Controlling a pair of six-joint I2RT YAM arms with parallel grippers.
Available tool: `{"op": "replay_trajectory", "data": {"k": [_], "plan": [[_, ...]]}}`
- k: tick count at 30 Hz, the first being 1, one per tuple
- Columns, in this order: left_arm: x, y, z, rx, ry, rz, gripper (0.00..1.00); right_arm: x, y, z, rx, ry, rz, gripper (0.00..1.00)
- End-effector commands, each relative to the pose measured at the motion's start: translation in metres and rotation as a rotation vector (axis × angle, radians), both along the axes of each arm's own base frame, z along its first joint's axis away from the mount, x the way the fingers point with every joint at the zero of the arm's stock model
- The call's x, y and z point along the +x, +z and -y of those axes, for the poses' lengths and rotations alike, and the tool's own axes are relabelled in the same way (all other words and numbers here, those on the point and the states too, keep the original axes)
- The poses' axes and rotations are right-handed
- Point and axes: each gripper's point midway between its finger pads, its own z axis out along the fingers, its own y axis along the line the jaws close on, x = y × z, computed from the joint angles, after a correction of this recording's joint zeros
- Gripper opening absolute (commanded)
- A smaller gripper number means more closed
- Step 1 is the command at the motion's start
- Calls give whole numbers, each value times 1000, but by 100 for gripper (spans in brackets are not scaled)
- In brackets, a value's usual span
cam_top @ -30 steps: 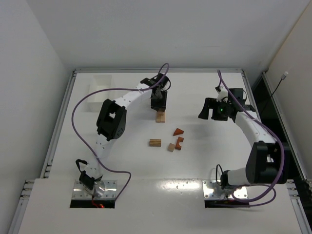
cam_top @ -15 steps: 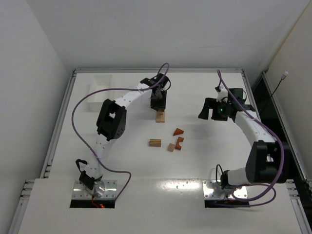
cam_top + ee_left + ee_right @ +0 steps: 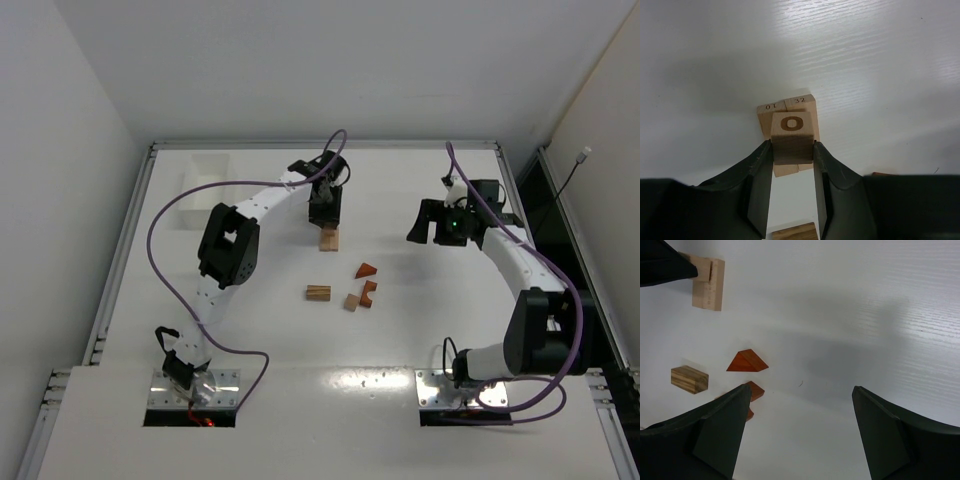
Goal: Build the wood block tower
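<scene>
My left gripper (image 3: 792, 150) is clamped on a light tan wooden cube stamped O (image 3: 791, 126), set over the tower base (image 3: 801, 102), a pair of tan blocks side by side, mid white table (image 3: 250, 330). To do well: centre over the seam, release slowly, lift straight. My right gripper (image 3: 801, 392) gapes wide, empty, well apart.

A white rectangular tray (image 3: 203, 192) sits in the far left corner of the white surface (image 3: 420, 330), just beside the left edge. Metal rails (image 3: 118, 262) frame the surface's sides. A thin dark cable (image 3: 570, 178) hangs by the right wall.
</scene>
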Motion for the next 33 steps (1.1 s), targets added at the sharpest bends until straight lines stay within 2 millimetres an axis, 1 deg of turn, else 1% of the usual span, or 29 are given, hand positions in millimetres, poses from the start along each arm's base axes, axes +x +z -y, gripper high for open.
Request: {"op": "replay_trajectory", "data": {"k": [1,3,8,9,10,11,14,15,16,17,18,19,20,22,23,24,25,26,27,28,29,30,31,32,33], "plan": [[0,-10,3,-10,8,-17,29,16,19,-3,11,7,69,80],[-4,-13,3,-11,4,-31,30,16,19,-3,11,7,69,80],[-6,-16,1,-6,4,-38,43,16,19,-3,11,7,69,80],[-6,-16,1,-6,4,-38,46,16,16,-3,11,7,60,80],[-5,-16,0,1,8,-34,50,16,16,-3,11,7,60,80],[-5,-16,0,1,8,-34,60,16,16,-3,11,7,60,80],[-6,-16,1,-6,4,-38,70,16,16,-3,6,13,64,80],[-5,-11,2,-11,4,-31,73,16,16,-3,6,13,64,80],[-4,-2,6,-35,-15,-21,76,16,16,-3,6,13,64,80],[-3,0,10,-55,-22,-16,83,16,16,-3,6,13,64,80],[-2,10,13,-71,-52,8,86,16,16,-3,1,20,67,80],[0,19,21,-114,-82,23,90,14,12,-3,1,20,57,80],[1,32,24,-137,-101,50,98,14,15,-2,-6,27,70,80],[7,52,30,-171,-126,108,100,12,10,0,-28,40,70,80],[8,68,29,-183,-123,144,100,11,10,-4,-36,61,76,80],[12,82,29,-191,-129,185,100,12,13,-3,-45,72,91,80],[15,92,28,-199,-123,220,100,10,10,-3,-80,94,93,81],[21,105,24,-185,-111,268,100,11,9,0,-102,101,100,81],[23,119,23,-193,-103,304,100,10,10,-3,-122,128,105,84],[24,145,20,-205,-106,363,100,10,9,-5,-151,154,114,84],[28,157,14,-192,-79,408,100,7,7,-6,-178,199,117,88],[28,166,9,-184,-75,437,100,6,8,-7,-200,222,118,88],[28,178,5,-184,-63,463,100,6,12,-12,-214,259,133,89],[27,198,-2,-183,-38,512,100,7,13,-12,-249,289,148,89],[26,201,-7,-173,-24,526,100,10,19,-15,-258,309,164,89]]}}
